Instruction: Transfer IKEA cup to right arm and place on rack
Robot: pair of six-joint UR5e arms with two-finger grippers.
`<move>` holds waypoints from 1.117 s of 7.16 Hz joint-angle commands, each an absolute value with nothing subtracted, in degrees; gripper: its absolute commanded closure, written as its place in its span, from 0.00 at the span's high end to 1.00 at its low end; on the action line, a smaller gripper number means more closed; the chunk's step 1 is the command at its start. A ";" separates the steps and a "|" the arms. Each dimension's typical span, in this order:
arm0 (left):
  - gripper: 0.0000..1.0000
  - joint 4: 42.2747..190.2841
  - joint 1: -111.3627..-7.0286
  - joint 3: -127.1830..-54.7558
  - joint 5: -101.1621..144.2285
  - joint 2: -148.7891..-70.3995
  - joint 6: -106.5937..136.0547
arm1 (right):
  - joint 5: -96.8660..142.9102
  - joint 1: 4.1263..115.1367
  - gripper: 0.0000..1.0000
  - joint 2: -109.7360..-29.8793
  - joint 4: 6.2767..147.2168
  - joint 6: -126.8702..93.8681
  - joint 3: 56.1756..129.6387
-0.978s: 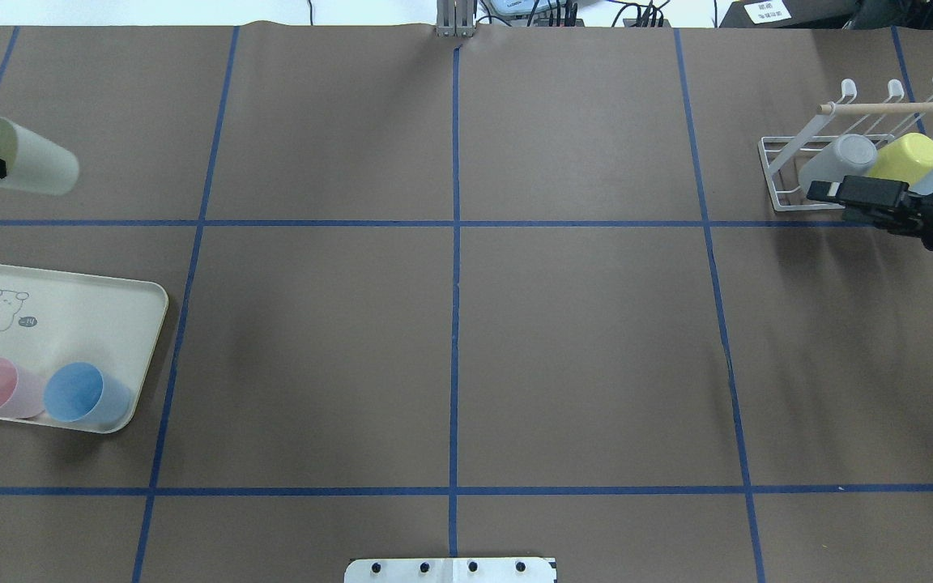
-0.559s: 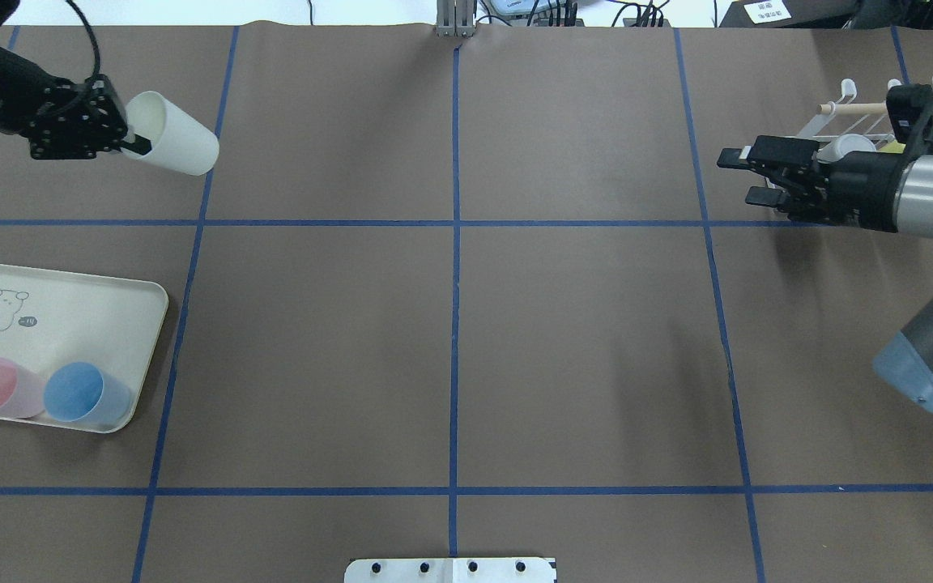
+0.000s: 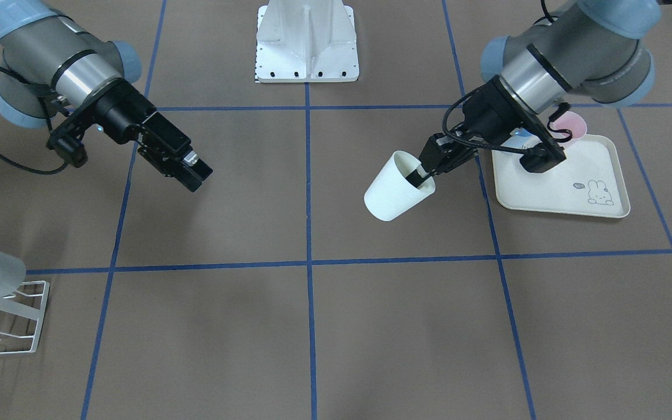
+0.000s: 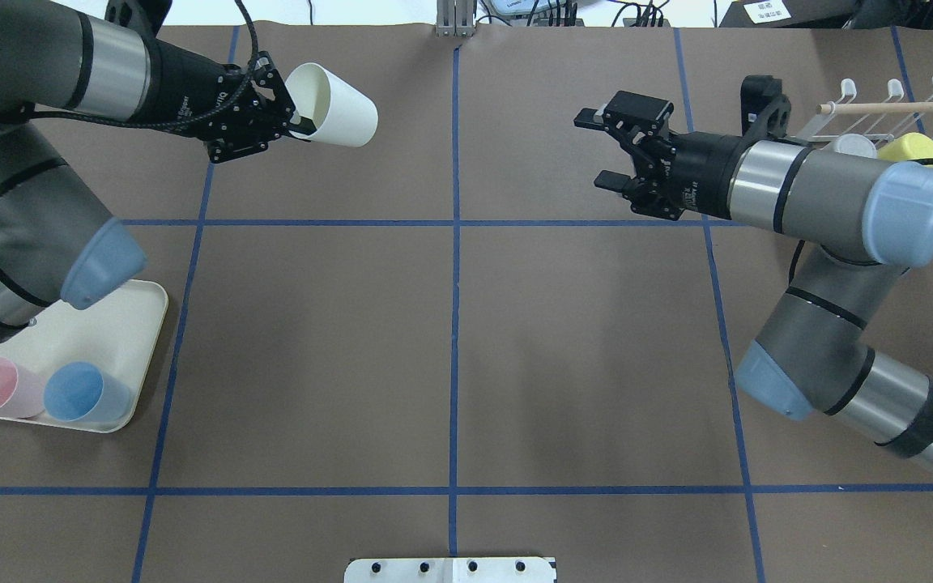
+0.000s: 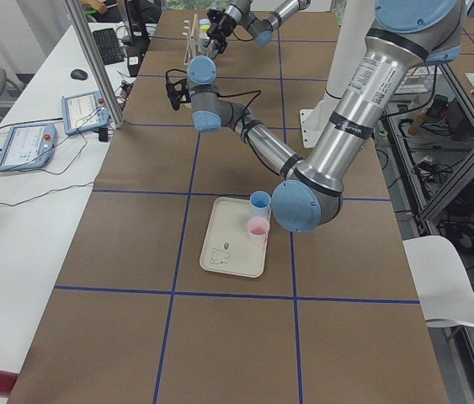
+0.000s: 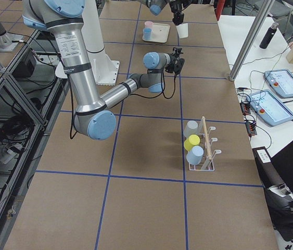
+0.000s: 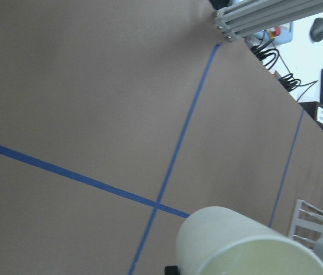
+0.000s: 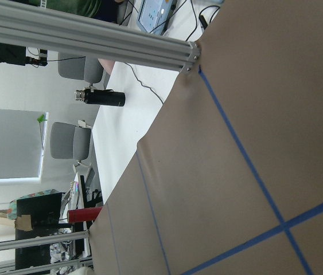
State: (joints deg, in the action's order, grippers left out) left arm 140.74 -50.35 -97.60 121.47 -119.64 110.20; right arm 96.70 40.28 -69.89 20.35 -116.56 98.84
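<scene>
White cup moved centreward, in left pincer

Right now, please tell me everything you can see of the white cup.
The white cup is a plain tapered tumbler with no handle. It looks smooth and matte, like plastic, and it is empty. It lies nearly on its side in the air over the table, with its mouth toward the left gripper and its base toward the table's middle. That gripper pinches the rim wall, with one finger inside the mouth. Nothing else touches the cup; the right gripper is open and apart from it.
</scene>
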 commanded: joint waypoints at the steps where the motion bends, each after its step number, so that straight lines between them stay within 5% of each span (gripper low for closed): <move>1: 0.00 154.18 -44.15 -95.55 108.70 -121.11 122.38 | 95.62 37.62 1.00 -64.80 22.58 -121.11 98.88; 8: 0.00 177.51 -39.74 -88.43 97.66 -121.03 137.98 | 95.19 37.44 1.00 -59.59 23.64 -134.54 98.61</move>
State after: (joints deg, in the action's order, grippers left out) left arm 173.76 -40.78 -89.63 99.62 -121.10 136.02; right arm 95.53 37.44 -59.70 23.57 -131.53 98.57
